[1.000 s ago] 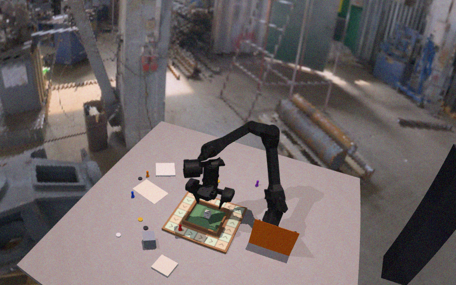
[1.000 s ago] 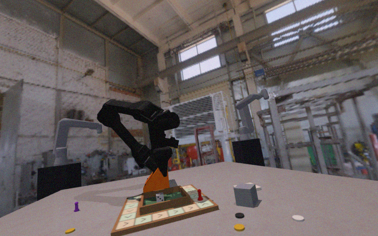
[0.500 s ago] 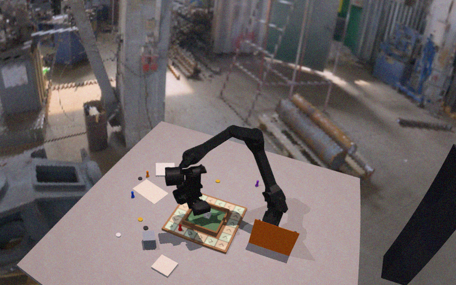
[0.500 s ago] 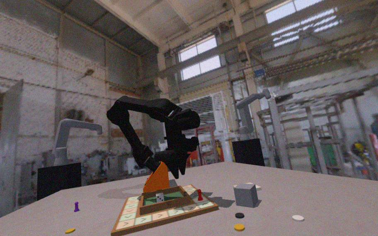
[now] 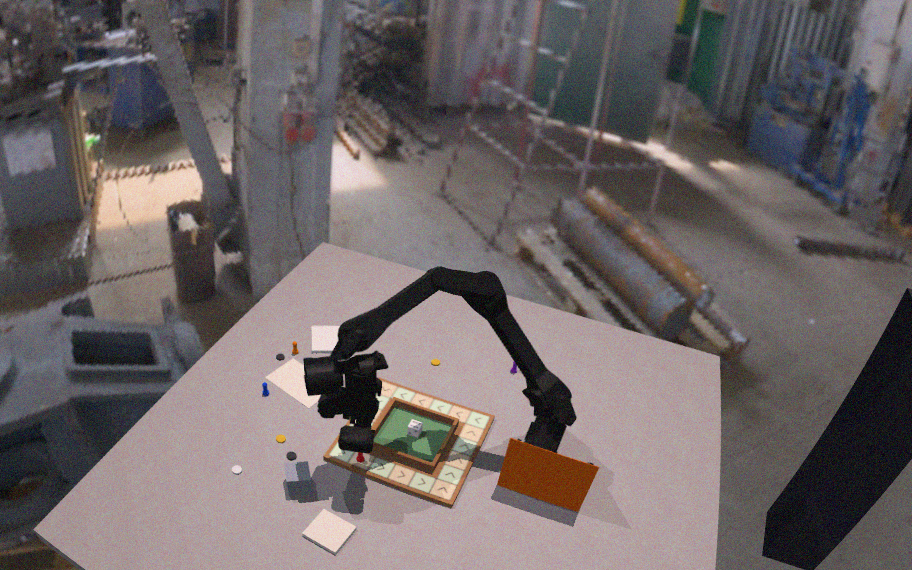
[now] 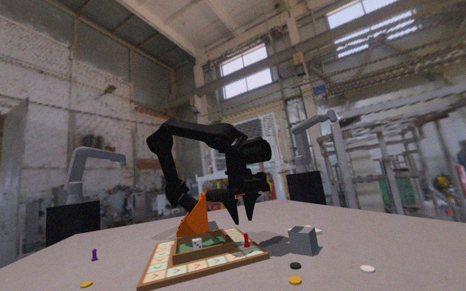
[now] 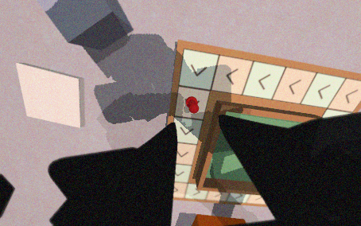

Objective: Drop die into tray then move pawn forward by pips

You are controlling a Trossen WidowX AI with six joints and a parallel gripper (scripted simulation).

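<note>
The white die (image 5: 414, 428) (image 6: 196, 242) rests inside the green-floored tray (image 5: 430, 411) (image 6: 199, 253) (image 7: 205, 145); I cannot read its top pips clearly. The arrow board (image 5: 401, 474) (image 6: 197, 265) (image 7: 264, 81) surrounds the tray. The red pawn (image 5: 360, 457) (image 6: 246, 240) (image 7: 192, 104) stands upright on the square beside a corner square, outside the tray wall. My gripper (image 6: 243, 221) (image 7: 196, 123) is open and empty, pointing down above the pawn without touching it. In the top view its fingertips are hidden.
A grey block (image 5: 299, 480) (image 6: 302, 240) stands near the board's pawn corner, with a pale tile (image 5: 328, 531) (image 7: 52, 95) beyond it. An orange wedge (image 5: 548, 473) (image 6: 202, 219) stands by the arm's base. Purple (image 5: 513, 367), blue (image 5: 265, 389) and orange (image 5: 294, 348) pawns and several discs lie around.
</note>
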